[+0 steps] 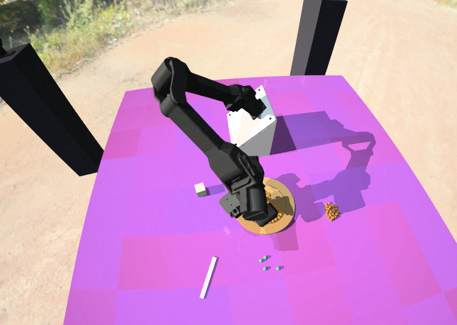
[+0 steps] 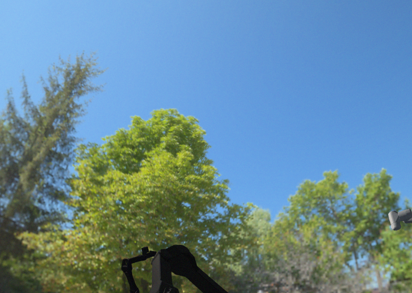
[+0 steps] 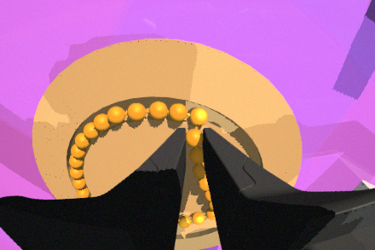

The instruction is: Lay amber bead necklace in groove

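The round bead board lies under my arm. The amber bead necklace follows the groove along the left and upper part in the wrist view. Near the top it bends sharply and runs down across the board's inner disc, between my fingers. The groove's right stretch shows no beads. My gripper is low over the board, its fingers nearly together, shut on the necklace at a bead just past the bend. In the top view the arm hides the fingertips and part of the necklace. The exterior view shows neither board nor necklace.
A heap of orange beads lies right of the board. Several green beads and a white bar lie in front. A pale cube stands left, and a white box under the arm's base stands behind.
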Available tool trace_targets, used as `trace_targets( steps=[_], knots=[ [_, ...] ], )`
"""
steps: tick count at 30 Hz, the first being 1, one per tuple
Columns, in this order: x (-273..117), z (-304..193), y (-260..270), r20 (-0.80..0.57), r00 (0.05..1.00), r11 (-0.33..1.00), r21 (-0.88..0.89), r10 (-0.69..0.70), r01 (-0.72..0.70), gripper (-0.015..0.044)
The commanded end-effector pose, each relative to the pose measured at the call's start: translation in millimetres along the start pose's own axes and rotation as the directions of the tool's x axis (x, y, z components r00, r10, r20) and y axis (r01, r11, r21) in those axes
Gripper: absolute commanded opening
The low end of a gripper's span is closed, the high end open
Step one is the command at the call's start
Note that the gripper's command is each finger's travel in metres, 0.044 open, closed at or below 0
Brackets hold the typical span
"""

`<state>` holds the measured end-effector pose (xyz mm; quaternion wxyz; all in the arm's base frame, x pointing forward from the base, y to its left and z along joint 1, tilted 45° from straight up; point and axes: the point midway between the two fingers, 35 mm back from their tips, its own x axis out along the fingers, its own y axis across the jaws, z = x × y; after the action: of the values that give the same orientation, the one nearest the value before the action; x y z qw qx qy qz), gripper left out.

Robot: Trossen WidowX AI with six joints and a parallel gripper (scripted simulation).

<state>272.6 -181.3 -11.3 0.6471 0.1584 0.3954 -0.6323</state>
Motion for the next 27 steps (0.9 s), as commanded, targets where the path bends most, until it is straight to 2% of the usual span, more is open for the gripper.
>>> trace_targets(
  steps=[1,22,27],
  knots=[
    [-1.9,-0.2,-0.4,-0.001,1.000,1.000,-0.001,-0.002,0.002,0.0000],
    [2.4,4.3,-13.2,-0.001,1.000,1.000,-0.005,-0.006,0.006,0.0000],
    [-0.7,5.8,-12.1,0.002,1.000,1.000,-0.001,-0.002,0.002,0.0131]
  ],
)
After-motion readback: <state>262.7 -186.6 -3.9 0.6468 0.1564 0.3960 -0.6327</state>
